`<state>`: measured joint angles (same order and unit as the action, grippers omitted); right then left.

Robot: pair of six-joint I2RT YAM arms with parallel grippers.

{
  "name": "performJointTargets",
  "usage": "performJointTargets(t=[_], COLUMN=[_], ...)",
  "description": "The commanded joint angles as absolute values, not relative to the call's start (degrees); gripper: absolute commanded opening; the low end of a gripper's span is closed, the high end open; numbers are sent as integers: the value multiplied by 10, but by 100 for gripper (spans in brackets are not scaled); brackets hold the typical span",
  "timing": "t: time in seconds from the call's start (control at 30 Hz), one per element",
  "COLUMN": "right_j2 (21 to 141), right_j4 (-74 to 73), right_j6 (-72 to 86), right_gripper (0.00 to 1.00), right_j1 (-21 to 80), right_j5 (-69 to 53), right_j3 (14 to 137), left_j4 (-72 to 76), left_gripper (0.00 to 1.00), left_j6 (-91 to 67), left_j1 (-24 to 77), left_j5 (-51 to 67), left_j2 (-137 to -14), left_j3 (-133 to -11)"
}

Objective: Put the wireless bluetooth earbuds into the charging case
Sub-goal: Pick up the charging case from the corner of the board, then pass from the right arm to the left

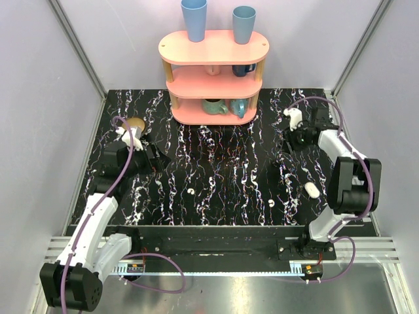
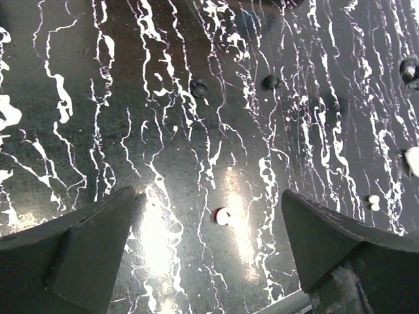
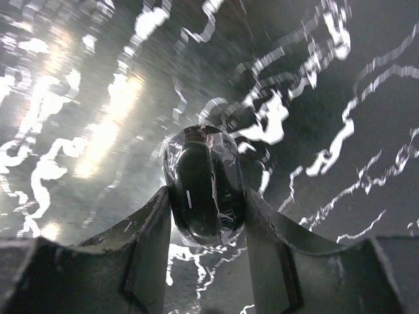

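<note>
One white earbud (image 1: pixel 190 191) lies on the black marbled table, and in the left wrist view it (image 2: pixel 223 216) sits between and just beyond my fingers. The second earbud (image 1: pixel 271 203) lies further right and also shows in the left wrist view (image 2: pixel 373 201). The white oval charging case (image 1: pixel 311 190) lies near the right arm, at the frame edge in the left wrist view (image 2: pixel 412 160). My left gripper (image 1: pixel 156 157) (image 2: pixel 208 196) is open and empty above the table. My right gripper (image 1: pixel 285 145) (image 3: pixel 208 196) is shut on a glossy black oval object (image 3: pixel 203 190) wrapped in clear film.
A pink three-tier shelf (image 1: pixel 214 49) stands at the back centre with two blue cups (image 1: pixel 194 18) on top and mugs on the lower tiers. A tan round object (image 1: pixel 135 123) sits at the back left. Grey walls close in both sides.
</note>
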<state>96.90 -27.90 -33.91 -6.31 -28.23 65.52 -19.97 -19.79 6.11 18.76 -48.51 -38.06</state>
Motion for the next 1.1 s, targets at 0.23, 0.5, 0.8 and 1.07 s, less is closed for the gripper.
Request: performJointTargets(t=[0.23,0.5,0.8,1.07], right_j2=[756,622,589,605], right_j4=[-249,-111,-101,-68], right_j6=[-313,-305,-309,-287], right_gripper=[0,0,0,0], right_j1=[145,259,290,317], right_j5=[-342,-305,-287,-275], right_j3=[628,536,538,539], left_j4=[-68,-64,-26,44], left_gripper=[99,99,98,94], left_j6=[-321,-339,-369,-381], left_j1=[61,161,279,333], left_j5=[355,341,281,236], left_j2=[-512,-583,-632,-671], left_j3=[-440,-527,-568,-572])
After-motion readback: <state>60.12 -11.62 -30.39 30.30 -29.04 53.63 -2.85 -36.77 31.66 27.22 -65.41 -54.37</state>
